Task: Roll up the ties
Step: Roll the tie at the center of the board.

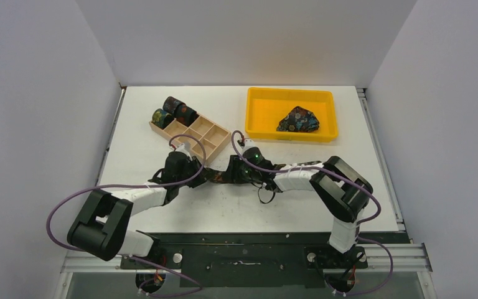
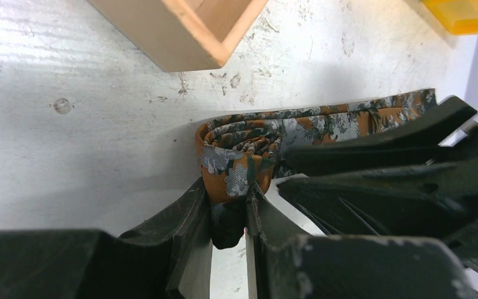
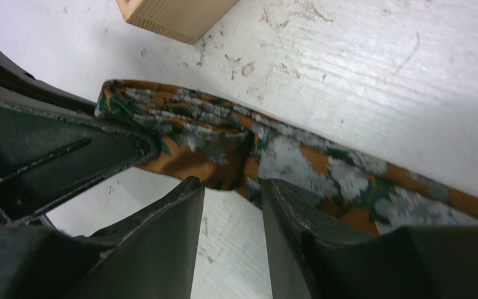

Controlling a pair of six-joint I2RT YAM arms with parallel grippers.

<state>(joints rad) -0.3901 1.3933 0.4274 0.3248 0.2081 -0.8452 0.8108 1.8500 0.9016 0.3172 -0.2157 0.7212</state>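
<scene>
A brown-rust tie [image 1: 215,177] with grey-blue speckles lies on the white table between my two grippers. My left gripper [image 2: 229,202] is shut on its partly rolled end [image 2: 236,156]; the coil stands just past the fingertips. My right gripper [image 3: 230,187] is open, its tips at the near edge of the flat strip [image 3: 323,168], right beside the left gripper's fingers [image 3: 56,149]. From above, the left gripper [image 1: 190,167] and right gripper [image 1: 231,169] sit close together. Three rolled ties [image 1: 174,111] stand at the wooden box's far end. A folded floral tie [image 1: 299,119] lies in the yellow tray.
The wooden compartment box [image 1: 206,134] stands just beyond the grippers; its corner shows in the left wrist view [image 2: 174,31] and right wrist view [image 3: 174,15]. The yellow tray [image 1: 289,92] is at the back right. Purple cables loop near both arms.
</scene>
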